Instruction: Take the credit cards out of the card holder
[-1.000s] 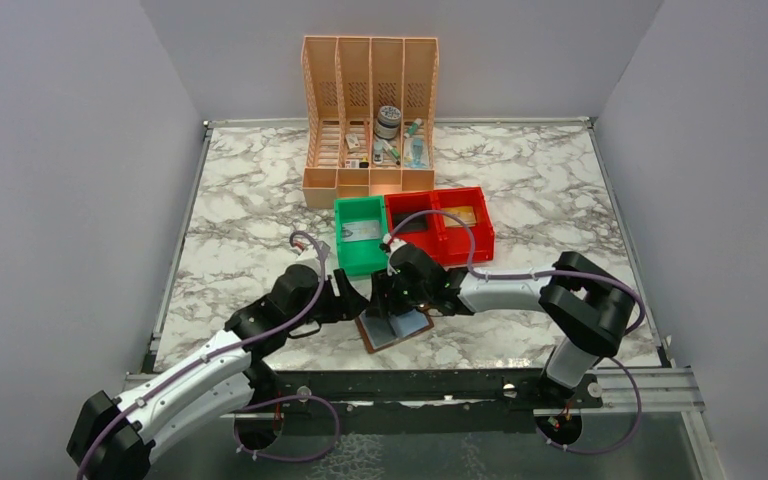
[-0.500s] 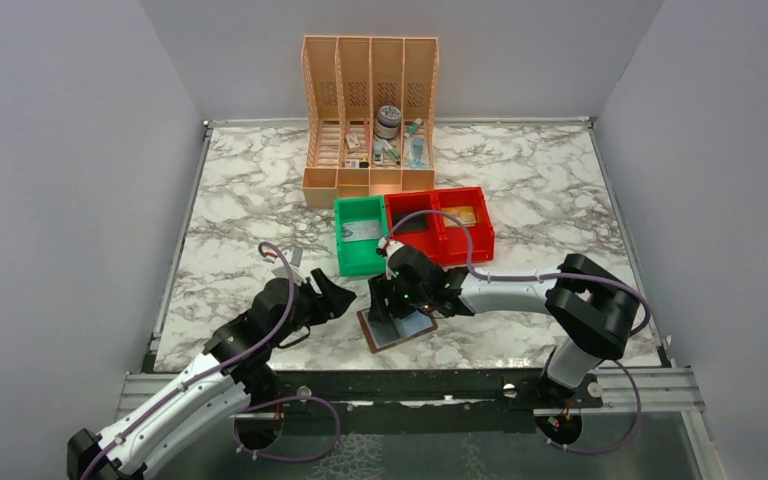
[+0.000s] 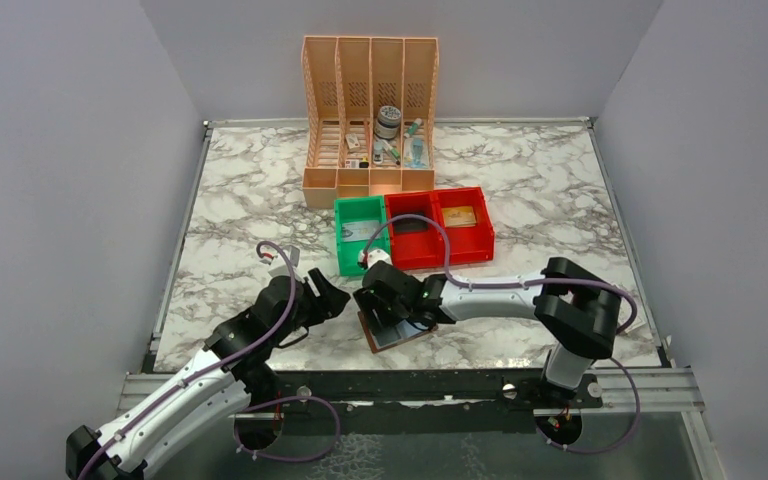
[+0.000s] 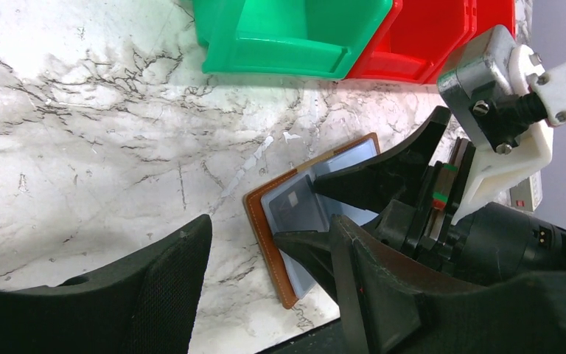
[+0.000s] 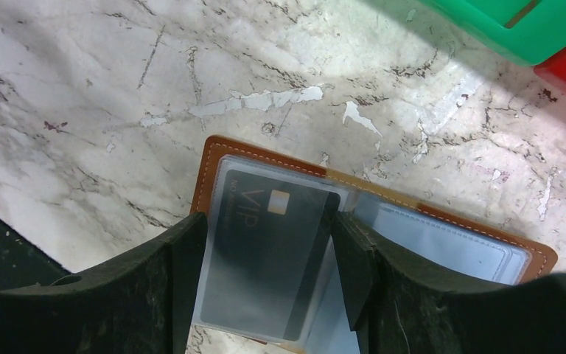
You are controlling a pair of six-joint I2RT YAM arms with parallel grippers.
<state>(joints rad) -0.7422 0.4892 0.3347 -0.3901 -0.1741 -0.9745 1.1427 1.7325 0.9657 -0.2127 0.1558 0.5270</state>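
Grey walls are closing in a marble-patterned table (image 3: 240, 200), with a peach file organiser (image 3: 370, 180) standing at the back and a green bin (image 3: 362, 262) and red bins (image 3: 440, 252) sitting in front of it. The brown card holder (image 5: 457, 240) is lying open and flat near the front edge, between the two arms. The right gripper (image 4: 298, 211) is pointing down over the half nearer the left arm. Its jaws are standing apart on either side of a grey credit card (image 5: 265, 251) marked VIP, which is sitting in a clear sleeve. Whether the fingertips are touching the card's edges cannot be told. The left gripper (image 3: 328, 298) is hovering just beside the holder, jaws spread and holding nothing.

The step in hand appears to be getting hold of this card. The next move is probably calling for a pinch on the card's edges and a slide toward the sleeve's mouth. The left gripper would likely need to pin the light holder down so it is not dragged along.
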